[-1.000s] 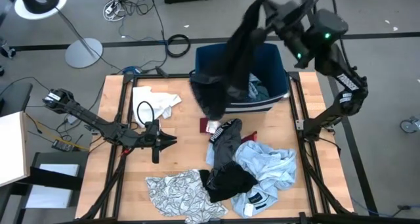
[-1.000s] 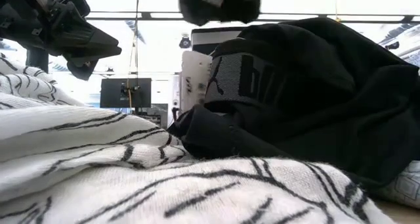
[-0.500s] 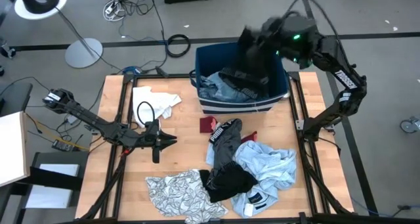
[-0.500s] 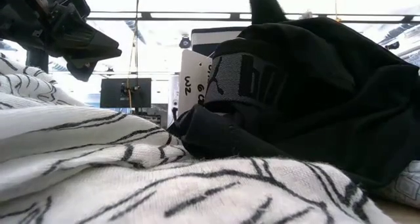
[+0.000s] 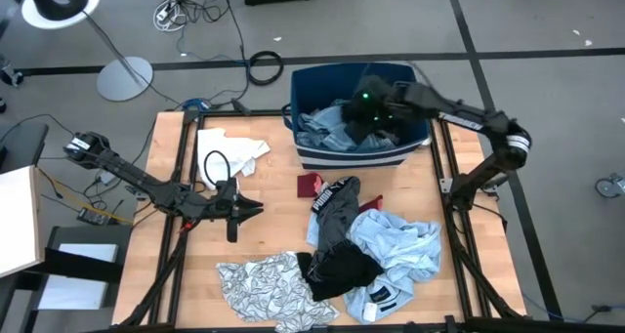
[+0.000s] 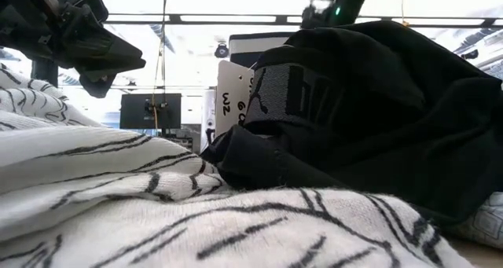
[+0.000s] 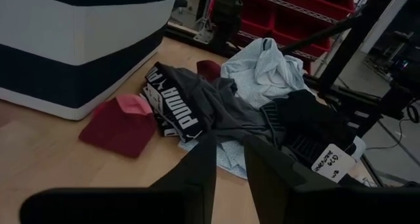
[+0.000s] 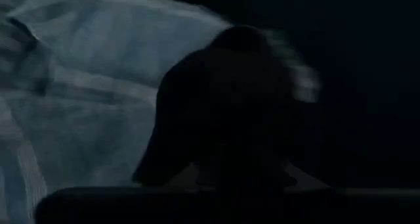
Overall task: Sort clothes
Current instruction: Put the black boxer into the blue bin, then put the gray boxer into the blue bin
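Down inside the dark blue bin [image 5: 311,158] at the table's far edge, right gripper [image 5: 374,116] sits low over a black garment [image 5: 379,128] lying on blue striped fabric [image 5: 322,128]; can't tell if its fingers are apart or pinching cloth, the wrist view only gives a dark fold over pale blue. Left gripper [image 5: 256,209] waits mid-table, fingers slightly apart, nothing between them, aimed at the pile. Left on the table: black Puma shorts [image 5: 334,204], light blue piece [image 5: 398,245], black piece [image 5: 342,270], leaf-print top [image 5: 266,287], small red piece [image 5: 312,187], white piece [image 5: 229,149]. All of it looks light and limp, will drape and drag neighbours, low slip on wood. I'd pinch a raised fold or the shorts' thick waistband [image 7: 176,107], not a flat layer; pile pieces overlap, so lift high to shed the rest
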